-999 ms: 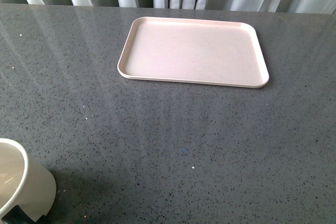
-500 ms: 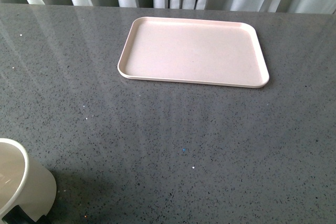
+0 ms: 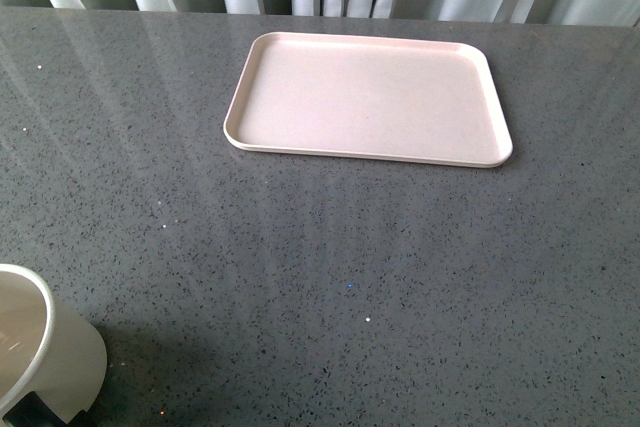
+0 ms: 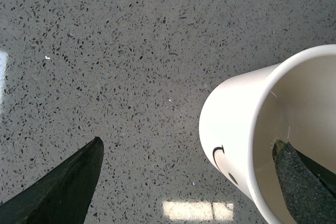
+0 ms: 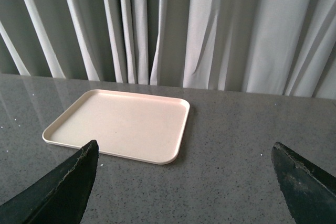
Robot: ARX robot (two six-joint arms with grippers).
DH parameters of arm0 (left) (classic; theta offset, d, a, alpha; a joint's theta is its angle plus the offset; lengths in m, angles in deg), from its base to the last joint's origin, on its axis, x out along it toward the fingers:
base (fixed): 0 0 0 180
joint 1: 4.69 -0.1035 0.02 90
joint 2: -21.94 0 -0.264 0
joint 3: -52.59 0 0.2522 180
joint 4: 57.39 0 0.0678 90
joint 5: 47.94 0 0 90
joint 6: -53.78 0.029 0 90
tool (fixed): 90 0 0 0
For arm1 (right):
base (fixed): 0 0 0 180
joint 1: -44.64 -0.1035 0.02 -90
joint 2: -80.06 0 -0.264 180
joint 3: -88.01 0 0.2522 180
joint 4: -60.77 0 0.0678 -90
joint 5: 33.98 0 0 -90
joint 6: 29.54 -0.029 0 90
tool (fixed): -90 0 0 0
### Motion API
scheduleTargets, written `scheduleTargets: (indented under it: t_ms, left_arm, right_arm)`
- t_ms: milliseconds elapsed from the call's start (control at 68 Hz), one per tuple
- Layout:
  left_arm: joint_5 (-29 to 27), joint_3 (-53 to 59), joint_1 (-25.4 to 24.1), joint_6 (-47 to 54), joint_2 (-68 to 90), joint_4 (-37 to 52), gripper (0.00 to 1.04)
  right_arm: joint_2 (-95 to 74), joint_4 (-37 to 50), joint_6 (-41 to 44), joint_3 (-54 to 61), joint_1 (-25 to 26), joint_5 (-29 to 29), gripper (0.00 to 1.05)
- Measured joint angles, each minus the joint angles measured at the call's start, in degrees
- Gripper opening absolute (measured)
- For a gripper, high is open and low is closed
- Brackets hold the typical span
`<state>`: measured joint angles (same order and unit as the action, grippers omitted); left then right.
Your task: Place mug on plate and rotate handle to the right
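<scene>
— What has been altered over the last second?

— Almost nothing can be made out. The mug is found at the lower left corner of the front view, just where it was a second ago. The plate has been left in the upper middle of the frame, well apart from it. No lift is judged to have been started, so the carrying is all yet to be done.

— How is the left pincer set?

— In the left wrist view the left pincer is held wide open astride the mug's wall. One finger is lowered inside the cup at the lower right of that frame, and the other is kept outside at the lower left, well clear of the wall. Nothing has been clamped (a closing would be needed before any lift).

— And the right pincer?

— The right pincer is spread wide too, with nothing between its fingers. The plate is seen beyond it on the grey desk.

— What is held in the containers?

— The mug's hollow is shown bare apart from that finger. Nothing is laid on the plate.

— The handle?

— It cannot be placed for certain. Only part of the black smiley is shown, and a dark patch under the mug at the bottom edge of the front view cannot be identified.
</scene>
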<state>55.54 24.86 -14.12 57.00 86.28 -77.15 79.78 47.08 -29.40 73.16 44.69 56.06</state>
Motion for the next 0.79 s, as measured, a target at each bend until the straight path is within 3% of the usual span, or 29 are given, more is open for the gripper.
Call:
scheduleTargets:
  t_ms: [176, 220, 426, 632, 691, 794]
  left_arm:
    - [-0.6, -0.1, 1.9, -0.1, 2.1, 1.3, 0.95]
    - [-0.9, -0.2, 2.4, -0.1, 2.9, 1.6, 0.91]
    - [-3.1, -2.6, 6.3, -1.0, 7.9, 3.0, 0.45]
    - [-4.3, -3.6, 8.2, -1.9, 8.8, 2.4, 0.16]
    - [-4.8, -4.2, 8.9, -2.5, 8.4, 0.9, 0.03]
    - [-5.6, -6.0, 10.8, -4.5, 5.6, -3.4, 0.02]
  right_arm:
    - [0.0, 0.0, 0.0, 0.0, 0.0, 0.0, 0.96]
    - [0.0, 0.0, 0.0, 0.0, 0.0, 0.0, 0.96]
    - [0.0, 0.0, 0.0, 0.0, 0.0, 0.0, 0.96]
    - [0.0, 0.0, 0.0, 0.0, 0.0, 0.0, 0.96]
    - [0.0, 0.0, 0.0, 0.0, 0.0, 0.0, 0.96]
    - [0.0, 0.0, 0.0, 0.0, 0.0, 0.0, 0.96]
